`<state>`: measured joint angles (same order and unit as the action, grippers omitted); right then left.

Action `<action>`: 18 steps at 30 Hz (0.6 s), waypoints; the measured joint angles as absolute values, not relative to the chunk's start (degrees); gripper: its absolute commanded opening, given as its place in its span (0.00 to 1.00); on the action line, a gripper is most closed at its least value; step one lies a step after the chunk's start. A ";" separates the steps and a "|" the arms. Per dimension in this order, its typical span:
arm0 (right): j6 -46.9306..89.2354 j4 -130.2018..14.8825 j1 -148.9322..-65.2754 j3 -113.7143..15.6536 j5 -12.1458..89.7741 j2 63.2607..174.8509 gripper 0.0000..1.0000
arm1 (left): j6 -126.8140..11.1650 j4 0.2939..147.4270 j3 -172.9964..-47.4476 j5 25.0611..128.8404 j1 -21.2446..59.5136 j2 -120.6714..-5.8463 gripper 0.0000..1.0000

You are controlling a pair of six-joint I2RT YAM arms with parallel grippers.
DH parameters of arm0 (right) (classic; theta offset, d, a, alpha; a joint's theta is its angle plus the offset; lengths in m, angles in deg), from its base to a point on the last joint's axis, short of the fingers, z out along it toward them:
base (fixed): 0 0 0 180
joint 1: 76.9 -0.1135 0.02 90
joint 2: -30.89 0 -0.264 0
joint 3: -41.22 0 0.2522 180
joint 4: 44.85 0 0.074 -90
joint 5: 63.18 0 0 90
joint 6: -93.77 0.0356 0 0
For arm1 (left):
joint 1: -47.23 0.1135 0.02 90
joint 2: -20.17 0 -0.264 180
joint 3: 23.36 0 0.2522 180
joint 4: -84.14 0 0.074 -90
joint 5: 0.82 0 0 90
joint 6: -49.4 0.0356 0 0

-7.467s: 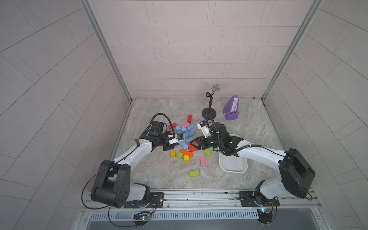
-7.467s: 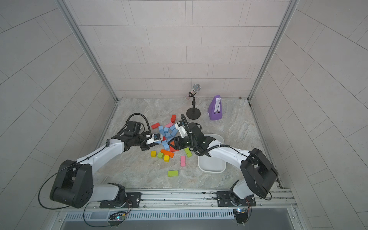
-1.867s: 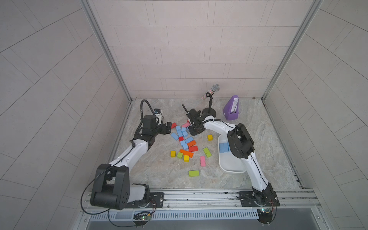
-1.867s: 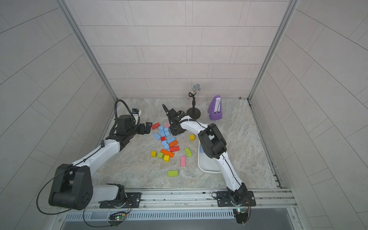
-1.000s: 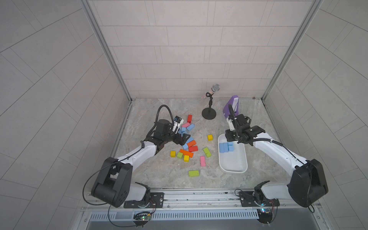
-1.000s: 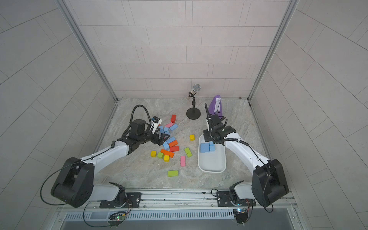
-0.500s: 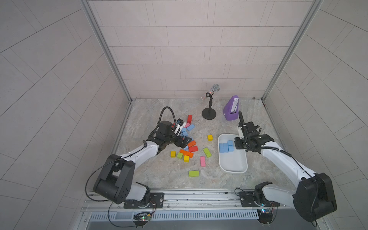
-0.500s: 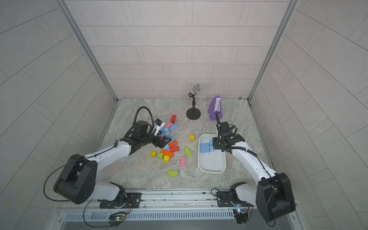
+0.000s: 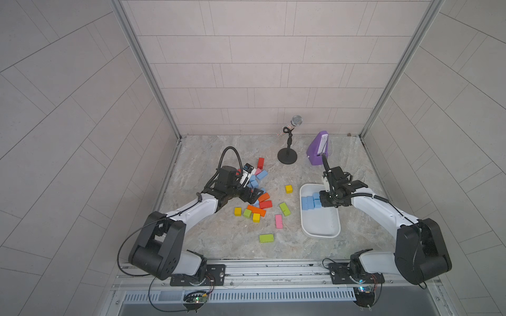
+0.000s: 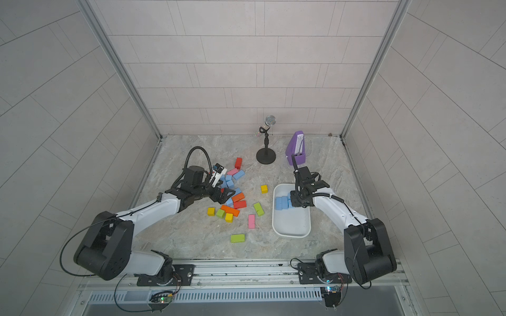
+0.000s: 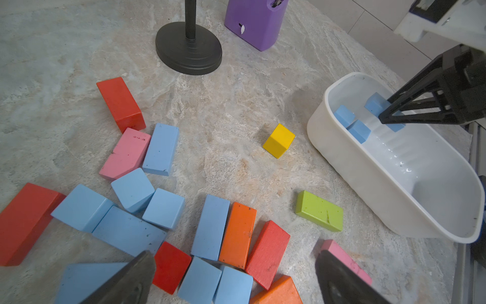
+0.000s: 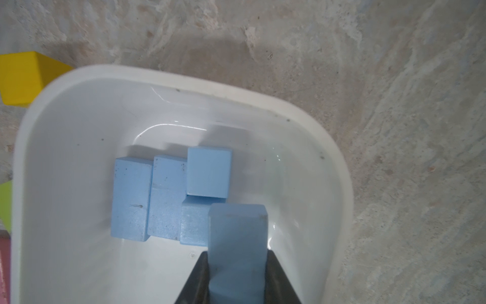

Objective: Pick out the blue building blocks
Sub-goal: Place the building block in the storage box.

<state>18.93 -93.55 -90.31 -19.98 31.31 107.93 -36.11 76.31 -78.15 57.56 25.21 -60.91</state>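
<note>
Right wrist view: right pincer [image 12: 236, 256] clamped on a blue building block [image 12: 236, 229].

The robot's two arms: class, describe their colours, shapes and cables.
Both the left arm and right arm have smooth white link shells between bulky black joint housings, mounted on a metal rail. Thin black cables loop alongside each. The left gripper and right gripper are black, with tapered, triangular open-frame fingers.
</note>
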 measured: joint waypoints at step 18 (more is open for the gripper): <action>18.90 -93.35 -91.16 -23.39 25.80 115.23 0.22 | -36.03 76.05 -78.35 57.48 25.21 -60.91 1.00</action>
